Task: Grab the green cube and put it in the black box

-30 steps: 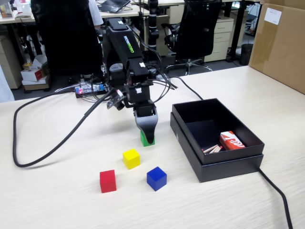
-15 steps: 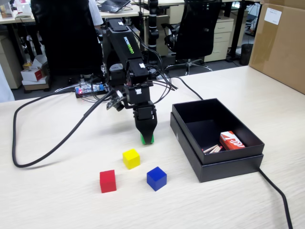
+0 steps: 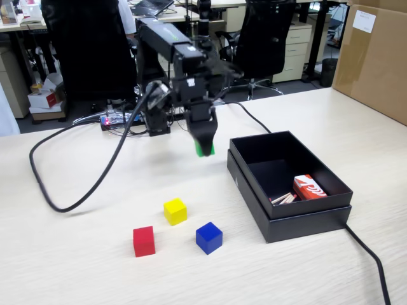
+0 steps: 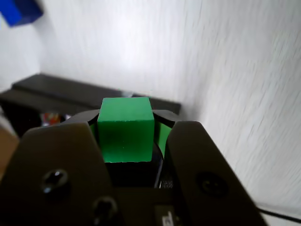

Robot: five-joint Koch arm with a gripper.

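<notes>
The green cube (image 4: 126, 129) fills the centre of the wrist view, clamped between my gripper's (image 4: 127, 123) two dark jaws. In the fixed view the gripper (image 3: 203, 147) hangs in the air above the table with the green cube (image 3: 205, 150) at its tip, just left of the black box (image 3: 251, 181). The black box (image 4: 70, 94) appears as a dark band beyond the cube in the wrist view. It stands open at the right of the table.
Yellow (image 3: 175, 211), red (image 3: 144, 241) and blue (image 3: 208, 237) cubes lie on the table in front of the arm. A red-and-white pack (image 3: 308, 187) lies inside the box. A black cable (image 3: 76, 190) loops at the left; a brown carton (image 3: 375, 57) stands far right.
</notes>
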